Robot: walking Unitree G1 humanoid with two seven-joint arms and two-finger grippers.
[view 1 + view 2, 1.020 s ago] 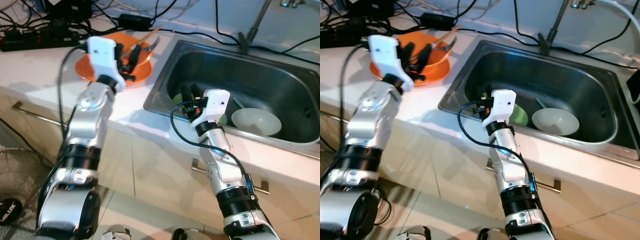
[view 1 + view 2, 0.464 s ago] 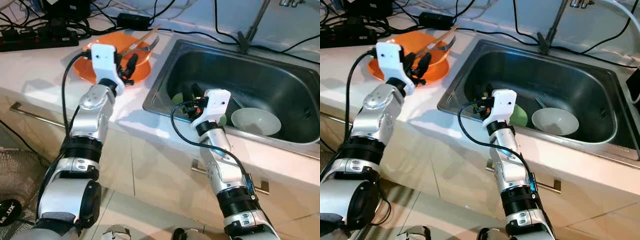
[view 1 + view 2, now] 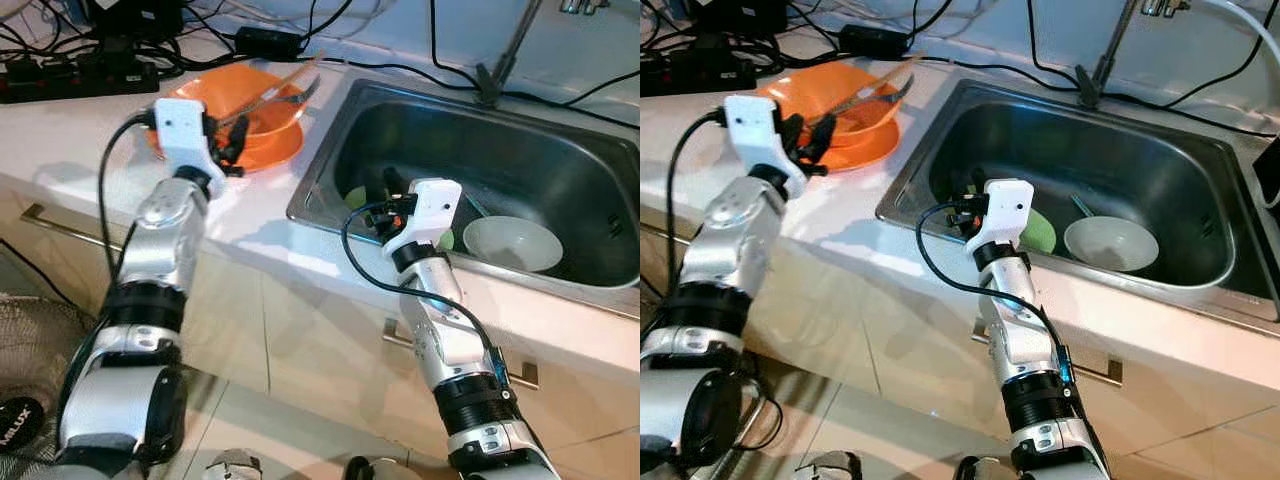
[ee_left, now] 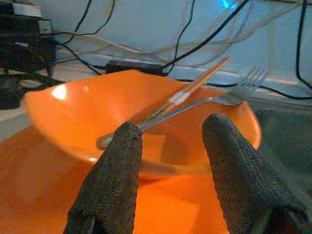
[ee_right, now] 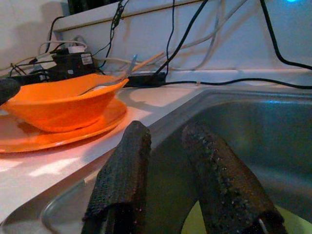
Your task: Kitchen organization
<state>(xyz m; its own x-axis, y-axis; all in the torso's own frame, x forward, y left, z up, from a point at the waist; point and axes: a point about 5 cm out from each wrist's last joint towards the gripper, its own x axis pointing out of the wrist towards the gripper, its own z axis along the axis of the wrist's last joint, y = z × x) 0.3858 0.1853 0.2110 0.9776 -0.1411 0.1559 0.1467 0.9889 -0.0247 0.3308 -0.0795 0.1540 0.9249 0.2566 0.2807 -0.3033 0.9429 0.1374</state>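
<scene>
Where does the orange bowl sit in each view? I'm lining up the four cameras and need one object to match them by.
Left eye view: orange bowl upper left, on the counter left of the sink.
Right eye view: the bowl upper left.
Left wrist view: the bowl centre, just beyond the left gripper.
Right wrist view: the bowl at left.
Shared landmark: the fork resting in the bowl.

- Brushed stainless-steel sink basin (image 3: 560, 175): dull sheen.
- Glossy orange plastic bowl (image 4: 97, 117).
- Shiny metal fork (image 4: 229, 95).
- Smooth pale counter (image 3: 70, 135).
- Left end effector (image 4: 170, 146): rough, matt black fingers (image 4: 114, 180).
</scene>
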